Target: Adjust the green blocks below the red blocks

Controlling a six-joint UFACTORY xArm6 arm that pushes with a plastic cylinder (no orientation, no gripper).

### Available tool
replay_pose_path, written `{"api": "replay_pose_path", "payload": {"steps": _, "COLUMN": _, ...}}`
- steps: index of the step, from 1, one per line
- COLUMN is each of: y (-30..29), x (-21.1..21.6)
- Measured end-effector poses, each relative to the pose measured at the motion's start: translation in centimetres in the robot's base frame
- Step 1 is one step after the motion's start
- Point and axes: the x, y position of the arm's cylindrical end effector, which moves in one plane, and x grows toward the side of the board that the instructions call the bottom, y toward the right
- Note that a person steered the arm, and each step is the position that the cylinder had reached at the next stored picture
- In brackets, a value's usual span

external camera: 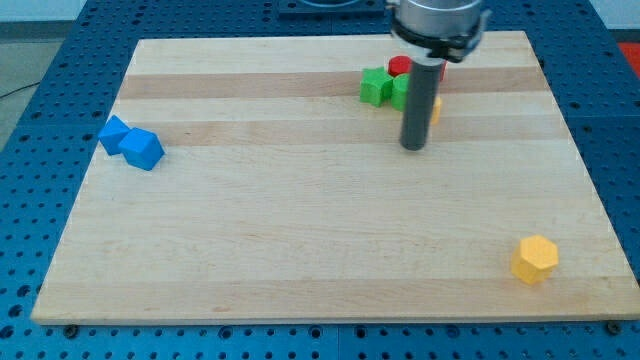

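The wooden counter (pixel 300 250) is carrying everything. My tip (pixel 414 146) is resting just below the cluster at the view's top, with no claw in view. The rod is hiding part of the green blocks (pixel 377 86), which are sitting beside the red blocks (pixel 400 66). Two blue blocks (pixel 131 143) are touching at the left; a yellow hexagonal block (pixel 535 259) is lying bottom right.

Green blocks (pixel 385 88) touching, red blocks (pixel 401 67) just above, rod-hidden partly

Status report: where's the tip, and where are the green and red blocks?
My tip sits just below the cluster, clear of it. Green blocks beside red block, near the view's top. Yellow block half hidden behind rod.
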Motion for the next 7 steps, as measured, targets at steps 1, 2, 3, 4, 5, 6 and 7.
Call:
{"api": "replay_pose_path", "payload": {"steps": 1, "y": 9.7, "x": -0.2}}
{"api": "replay_pose_path", "payload": {"steps": 2, "y": 13.8, "x": -4.6}}
{"api": "replay_pose_path", "payload": {"steps": 3, "y": 12.9, "x": -6.4}}
{"api": "replay_pose_path", "payload": {"steps": 4, "y": 12.2, "x": 0.4}}
{"api": "replay_pose_path", "payload": {"steps": 5, "y": 0.4, "x": 3.6}}
{"api": "replay_pose_path", "payload": {"steps": 6, "y": -12.0, "x": -1.7}}
{"api": "replay_pose_path", "payload": {"steps": 7, "y": -14.7, "x": -10.5}}
